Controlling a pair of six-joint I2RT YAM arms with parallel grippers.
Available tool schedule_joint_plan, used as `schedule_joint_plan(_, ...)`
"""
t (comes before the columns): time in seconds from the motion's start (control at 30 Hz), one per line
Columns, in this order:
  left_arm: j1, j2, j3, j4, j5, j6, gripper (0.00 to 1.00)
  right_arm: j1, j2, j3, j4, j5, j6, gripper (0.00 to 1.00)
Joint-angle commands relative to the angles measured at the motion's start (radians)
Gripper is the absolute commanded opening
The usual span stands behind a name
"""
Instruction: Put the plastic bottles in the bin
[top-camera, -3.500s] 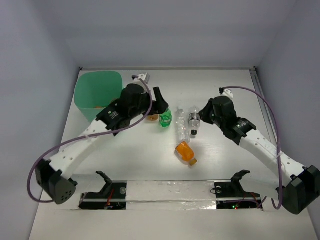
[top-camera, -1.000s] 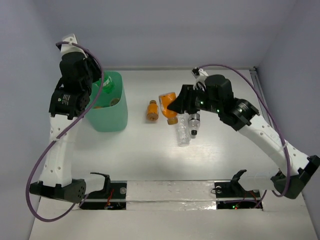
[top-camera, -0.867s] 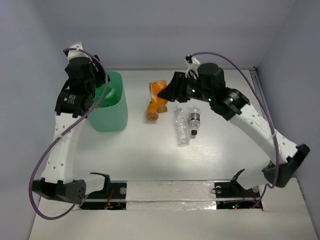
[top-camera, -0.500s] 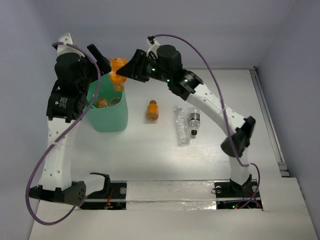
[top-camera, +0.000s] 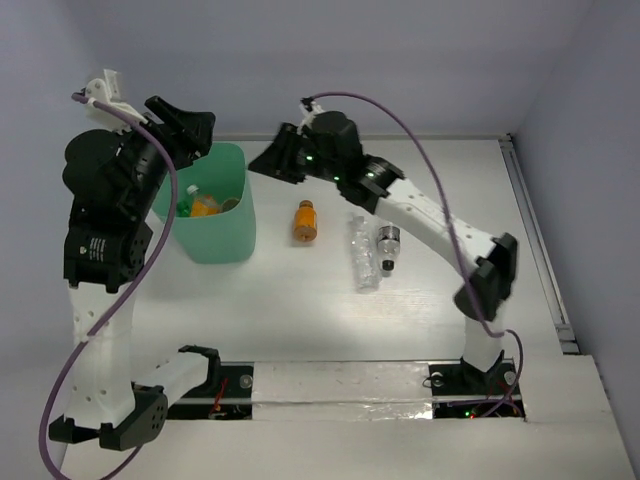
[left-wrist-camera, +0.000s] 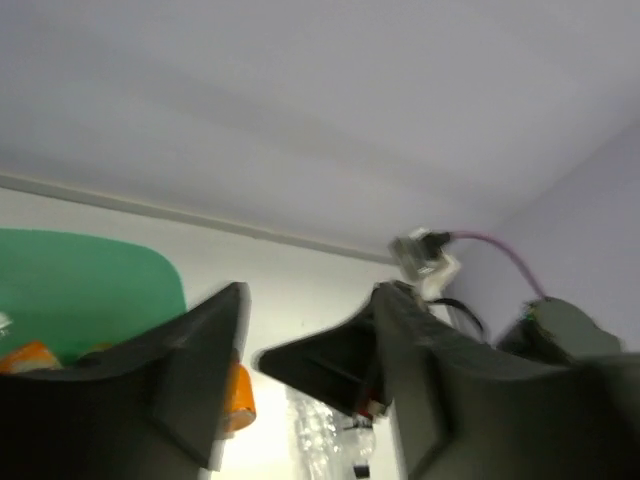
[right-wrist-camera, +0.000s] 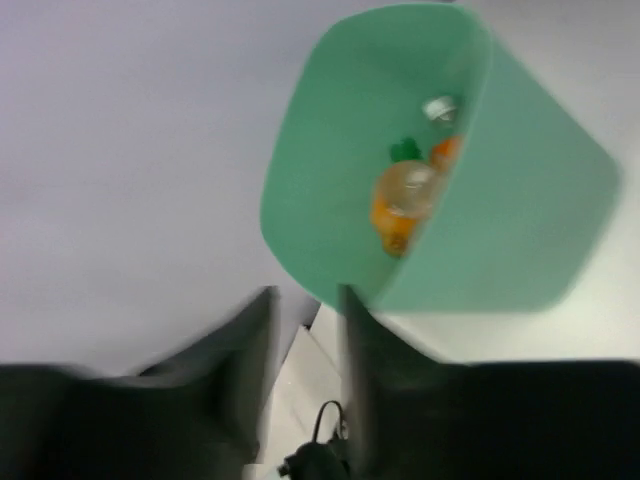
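The mint-green bin (top-camera: 218, 240) stands at the back left. It holds orange bottles (top-camera: 204, 207) and a green one; the right wrist view shows an orange bottle (right-wrist-camera: 400, 202), a green cap and a white cap inside the bin (right-wrist-camera: 520, 230). One orange bottle (top-camera: 305, 220) and two clear bottles (top-camera: 365, 258) (top-camera: 388, 245) lie on the table. My right gripper (top-camera: 272, 160) is open and empty, just right of the bin's rim. My left gripper (top-camera: 188, 125) is open and empty, raised high above the bin's back edge.
The enclosure's back wall is close behind both grippers. The left wrist view shows the bin (left-wrist-camera: 90, 290), the loose orange bottle (left-wrist-camera: 240, 395) and the right gripper between its own fingers.
The right gripper held an orange bottle over the bin; now the bottle lies in the bin and the gripper is empty, drawn slightly right. The left arm has lifted higher.
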Motion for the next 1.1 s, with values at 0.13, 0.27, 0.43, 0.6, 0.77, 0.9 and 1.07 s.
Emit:
schedule_joint_plan(0.13, -0.256, 0.121, -0.119, 0.109, 0.013, -0.043, 0.28, -0.256, -0.604, -0.767, 0.24, 0.014, -0.01, 0.01)
schedule_joint_plan(0.27, -0.452, 0.261, -0.136, 0.107, -0.15, -0.027, 0.05, -0.38, -0.729, -0.972, 0.055, 0.102, -0.186, 0.0)
schedule_joint_plan(0.43, -0.482, 0.431, -0.183, 0.112, -0.255, -0.013, 0.0, -0.449, -0.754, -1.07, -0.073, 0.183, -0.306, 0.05)
schedule_joint_plan(0.6, -0.482, 0.608, -0.151, 0.048, -0.316, 0.013, 0.63, -0.489, -0.691, -1.122, -0.093, 0.224, -0.34, 0.7)
schedule_joint_plan(0.77, -0.482, 0.7, -0.163, 0.041, -0.388, 0.023, 0.91, -0.509, -0.581, -1.084, -0.102, 0.206, -0.389, 0.87)
schedule_joint_plan(0.9, -0.469, 0.776, -0.176, 0.046, -0.413, 0.023, 0.94, -0.509, -0.438, -1.018, -0.122, 0.186, -0.415, 0.86)
schedule_joint_plan(1.07, -0.431, 0.829, -0.215, 0.064, -0.445, 0.014, 0.94, -0.518, -0.341, -0.961, -0.127, 0.166, -0.426, 0.83)
